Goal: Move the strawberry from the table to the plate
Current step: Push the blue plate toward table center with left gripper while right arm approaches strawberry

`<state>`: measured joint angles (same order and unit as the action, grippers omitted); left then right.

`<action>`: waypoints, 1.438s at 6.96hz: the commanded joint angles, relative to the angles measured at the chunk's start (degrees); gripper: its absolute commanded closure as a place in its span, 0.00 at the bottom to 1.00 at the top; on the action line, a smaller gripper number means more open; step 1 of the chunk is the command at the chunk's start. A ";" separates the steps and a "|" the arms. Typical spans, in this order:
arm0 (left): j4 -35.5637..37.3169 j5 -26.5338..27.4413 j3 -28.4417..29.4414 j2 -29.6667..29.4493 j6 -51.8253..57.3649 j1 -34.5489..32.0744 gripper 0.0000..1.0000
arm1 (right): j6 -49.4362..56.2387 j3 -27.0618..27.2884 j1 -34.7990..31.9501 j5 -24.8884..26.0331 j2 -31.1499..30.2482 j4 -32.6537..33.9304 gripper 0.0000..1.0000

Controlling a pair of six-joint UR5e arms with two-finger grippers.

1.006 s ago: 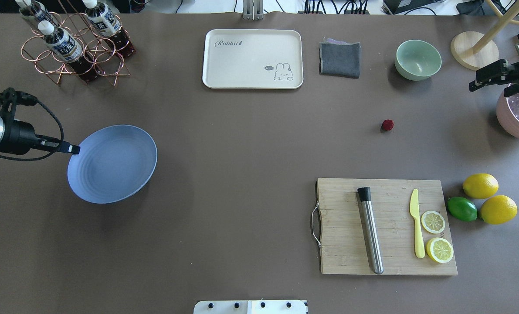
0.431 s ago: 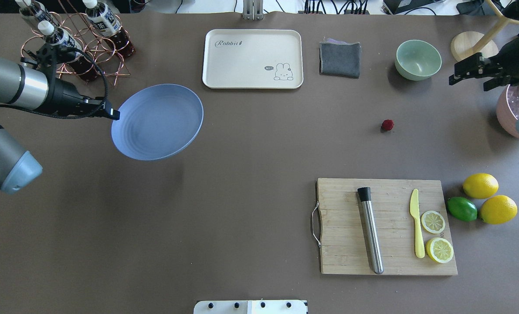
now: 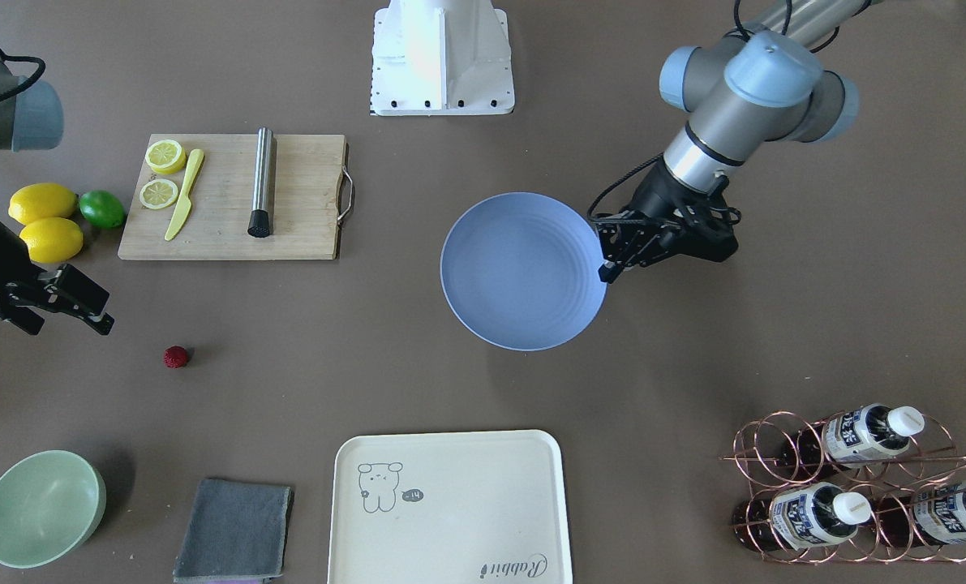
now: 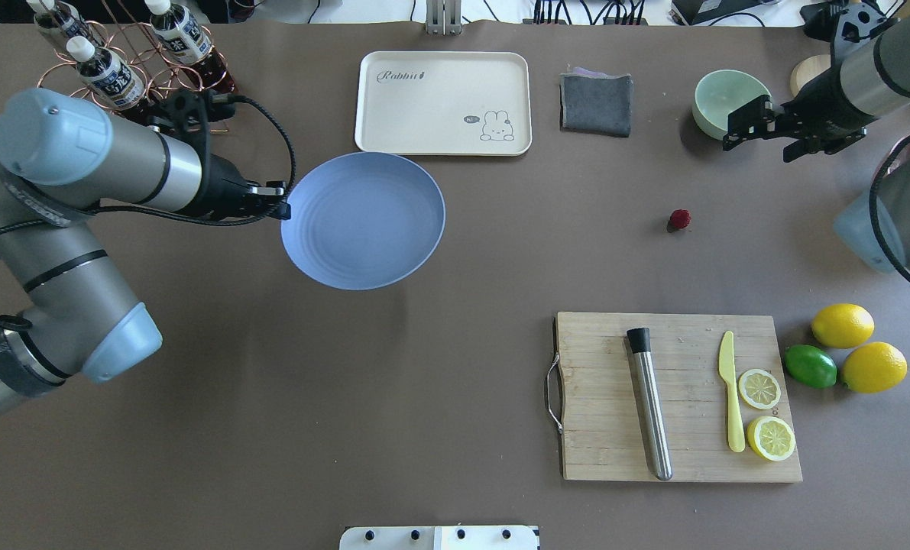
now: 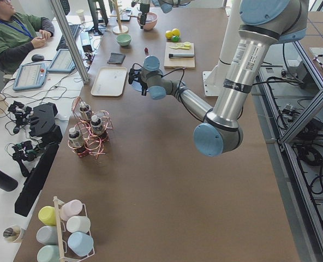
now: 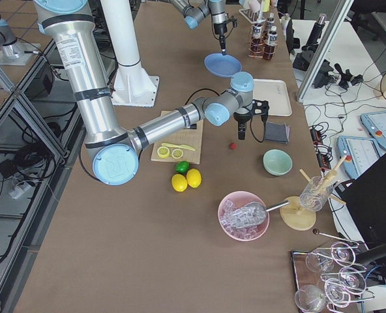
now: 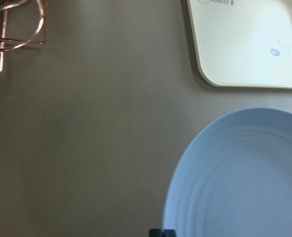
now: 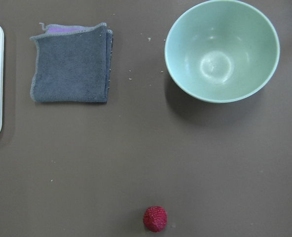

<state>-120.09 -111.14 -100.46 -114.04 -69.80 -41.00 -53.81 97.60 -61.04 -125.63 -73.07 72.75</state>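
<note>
Gripping the plate (image 4: 363, 221) by its rim, the left gripper (image 4: 283, 211) is pinched narrow on it, well off to the handle side of the board (image 4: 676, 397) and farther from the robot. The strawberry (image 4: 679, 219) lies on the table (image 4: 455, 382) beyond the board's far edge, apart from it. The right gripper (image 4: 760, 145) hangs farther out from the board than the strawberry, jaws spread wide and empty. Two lemons (image 4: 843, 325) and a lime (image 4: 810, 366) sit beside the board's other end.
</note>
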 commanded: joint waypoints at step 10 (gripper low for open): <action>3.37 23.86 -2.11 -1.97 -7.63 20.08 1.00 | -0.07 -9.16 11.64 9.00 2.31 -0.33 0.00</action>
<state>-116.72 -87.30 -102.48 -116.13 -77.43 -20.94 -54.05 89.59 -49.75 -117.28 -71.58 72.42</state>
